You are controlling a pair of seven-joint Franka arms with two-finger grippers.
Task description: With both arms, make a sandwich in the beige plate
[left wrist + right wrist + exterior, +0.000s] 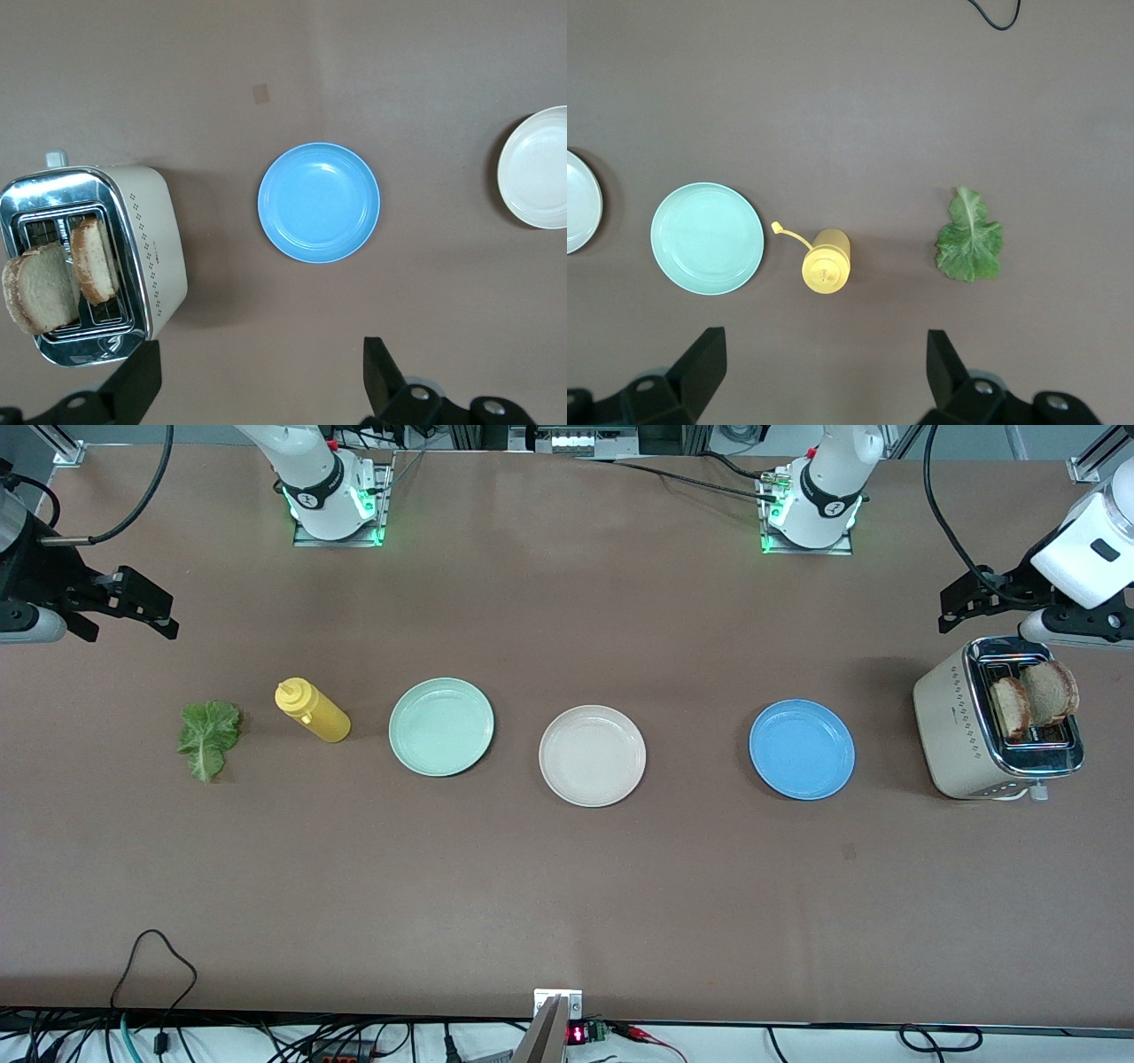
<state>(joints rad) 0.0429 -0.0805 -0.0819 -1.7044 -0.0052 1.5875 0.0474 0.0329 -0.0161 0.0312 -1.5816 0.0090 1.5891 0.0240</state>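
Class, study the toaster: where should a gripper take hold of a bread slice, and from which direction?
Grip a bread slice by its raised top crust, coming straight down from above. Both slices stand on edge in the toaster slots, so only their upper halves are exposed; pinch across the thin faces.

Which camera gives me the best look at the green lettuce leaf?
The right wrist view: the crinkled green lettuce leaf lies whole, seen from straight above. The front view shows it smaller, at the right arm's end of the table. The left wrist view misses it.

The beige plate [537, 168] is cut off by the left wrist view's edge. The lower halves of both bread slices [1035, 696] are hidden inside the toaster [961, 726].
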